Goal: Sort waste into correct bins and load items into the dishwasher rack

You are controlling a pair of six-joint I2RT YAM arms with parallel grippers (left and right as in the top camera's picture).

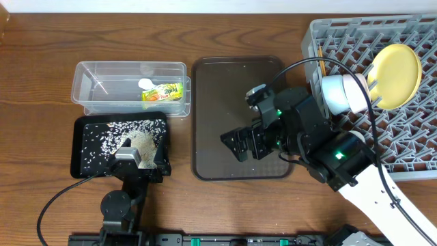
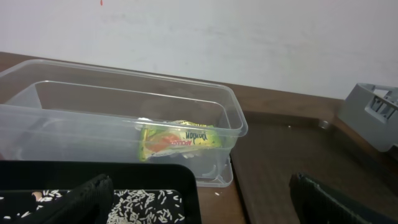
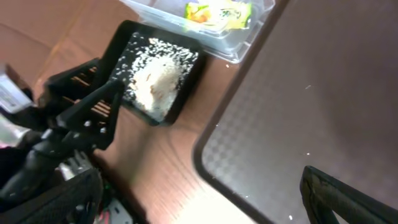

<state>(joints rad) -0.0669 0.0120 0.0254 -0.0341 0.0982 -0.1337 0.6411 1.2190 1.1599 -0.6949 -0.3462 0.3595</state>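
The clear tub (image 1: 89,102) at the back left holds the yellow-green wrapper (image 1: 164,92) and a small white scrap (image 1: 145,84); the tub (image 2: 236,127) and the wrapper (image 2: 180,140) also show in the left wrist view. The black tray (image 1: 80,147) in front of it holds rice grains (image 1: 119,133). My left gripper (image 1: 143,154) is open and empty over the black tray's front right (image 2: 205,205). The grey rack (image 1: 410,137) at the right holds the yellow plate (image 1: 395,75) on edge and a white bowl (image 1: 333,92). My right gripper (image 1: 237,145) is open and empty over the brown tray (image 3: 199,199). Chopsticks and a cup are visible in the rack.
The large brown serving tray (image 1: 225,82) lies in the middle between the bins and the rack, with a few specks on it (image 3: 311,87). The right arm reaches across its right half. The black tray with rice (image 3: 158,78) also shows in the right wrist view.
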